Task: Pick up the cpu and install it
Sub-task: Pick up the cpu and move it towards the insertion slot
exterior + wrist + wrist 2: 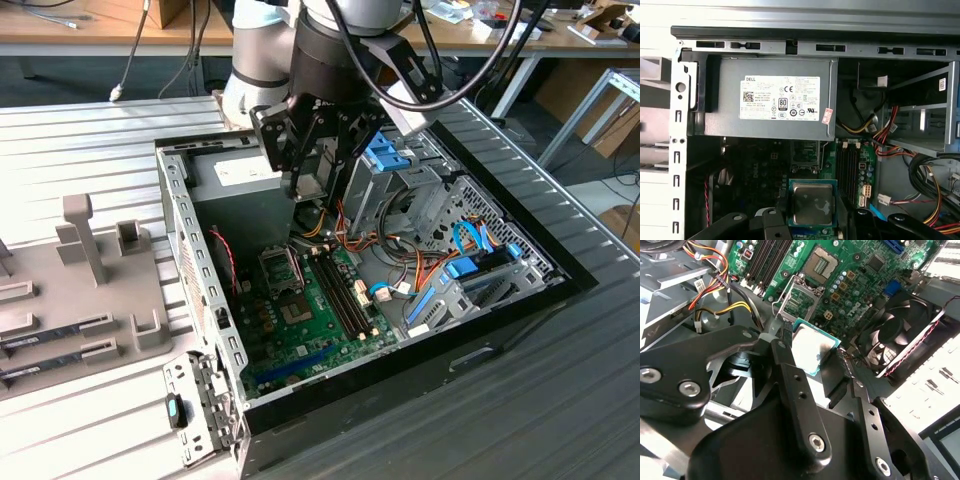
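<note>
Gripping cpu (pixel 812 346) by two opposite edges, gripper (pixel 811 356) closed on it. Held flat between fingers (pixel 782 355), silvery top toward wrist, green rim showing at edges. Hanging above motherboard (pixel 860 280) inside open computer case (pixel 400 385), clear of board. Beyond fingertips, lower down: open socket (pixel 821 262), apart from held chip.

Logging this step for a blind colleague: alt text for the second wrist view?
The claw grips the cpu by its edges, held above the green motherboard. The empty socket lies beyond with its frame open, and a black fan sits beside the board.
</note>
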Motion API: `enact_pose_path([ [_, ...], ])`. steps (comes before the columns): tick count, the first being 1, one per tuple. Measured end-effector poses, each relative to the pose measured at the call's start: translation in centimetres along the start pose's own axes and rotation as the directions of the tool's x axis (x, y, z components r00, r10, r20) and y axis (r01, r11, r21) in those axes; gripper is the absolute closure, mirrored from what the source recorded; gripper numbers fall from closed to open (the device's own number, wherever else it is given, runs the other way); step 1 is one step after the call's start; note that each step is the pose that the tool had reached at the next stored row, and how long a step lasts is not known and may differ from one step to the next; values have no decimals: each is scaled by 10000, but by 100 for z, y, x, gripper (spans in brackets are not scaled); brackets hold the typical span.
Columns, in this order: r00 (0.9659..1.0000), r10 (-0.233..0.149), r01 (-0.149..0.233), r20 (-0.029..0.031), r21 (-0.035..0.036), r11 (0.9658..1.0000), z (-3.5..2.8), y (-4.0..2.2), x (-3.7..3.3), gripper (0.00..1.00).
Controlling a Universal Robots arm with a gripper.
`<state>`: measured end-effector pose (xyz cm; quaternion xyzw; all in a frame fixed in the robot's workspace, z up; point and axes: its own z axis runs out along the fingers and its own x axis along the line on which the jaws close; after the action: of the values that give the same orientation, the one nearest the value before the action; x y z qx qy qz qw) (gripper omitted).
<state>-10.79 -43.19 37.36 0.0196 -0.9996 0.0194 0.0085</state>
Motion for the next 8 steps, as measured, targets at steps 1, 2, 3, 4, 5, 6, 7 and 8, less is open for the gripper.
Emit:
enact_pose_path([
  [1,10000,0,0,0,0,10000,1,-2,0,53],
  [2,10000,0,0,0,1,10000,2,-5,0,53],
  [3,10000,0,0,0,0,10000,5,-8,0,53],
  [4,10000,0,0,0,1,10000,6,-11,0,53],
  [5,10000,0,0,1,0,10000,9,-14,0,53],
  [6,10000,1,-1,0,0,10000,11,-16,0,53],
  [7,10000,0,0,0,1,10000,12,-17,0,53],
  [8,10000,0,0,0,0,10000,14,-19,1,53],
])
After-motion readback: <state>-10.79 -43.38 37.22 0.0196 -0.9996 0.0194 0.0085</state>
